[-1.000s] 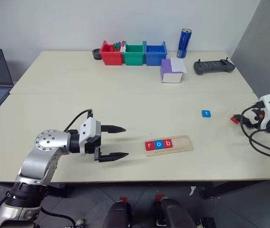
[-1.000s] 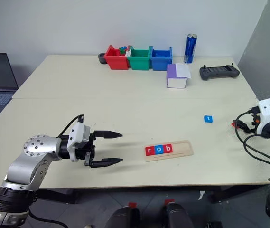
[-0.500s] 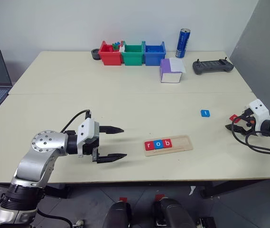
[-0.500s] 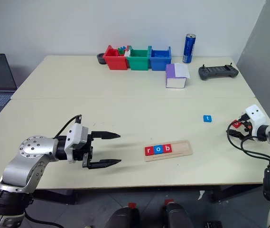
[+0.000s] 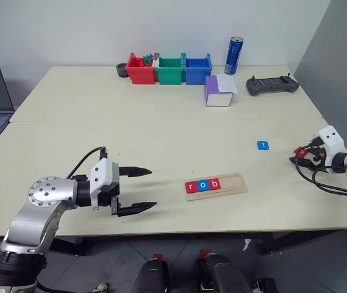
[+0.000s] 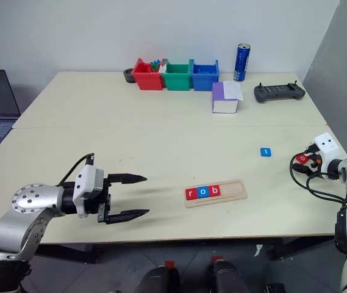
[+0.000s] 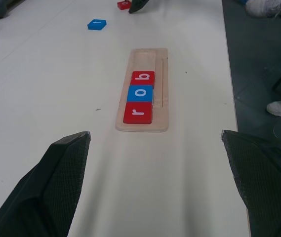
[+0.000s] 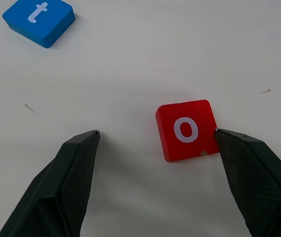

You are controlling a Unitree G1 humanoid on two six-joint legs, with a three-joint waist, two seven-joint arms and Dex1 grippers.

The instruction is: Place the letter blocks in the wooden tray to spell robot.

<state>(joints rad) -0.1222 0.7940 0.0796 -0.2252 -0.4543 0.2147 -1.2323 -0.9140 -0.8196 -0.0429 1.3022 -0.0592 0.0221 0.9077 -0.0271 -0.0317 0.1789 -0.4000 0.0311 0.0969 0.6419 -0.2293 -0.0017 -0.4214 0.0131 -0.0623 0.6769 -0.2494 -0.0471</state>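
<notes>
— Three small flat square letter tiles, red r (image 7: pixel 138 112), blue o (image 7: pixel 140 92) and red b (image 7: pixel 143 77), sit in the long pale wooden tray (image 5: pixel 236 184). What changed?

— Right tool (image 8: pixel 157 140) has lowered to the table (image 5: pixel 161 134), fingers wide but narrowing, one touching the red o tile (image 8: pixel 186 129). Blue t tile (image 5: pixel 263 145) lies near. Left tool (image 5: pixel 139 190) hangs wide, empty. Fourth letter's next, I reckon.

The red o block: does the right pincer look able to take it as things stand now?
Probably yes. The red o block lies flat on the table between the open fingers of the right pincer, one finger at its edge. The blue t block lies apart.
</notes>
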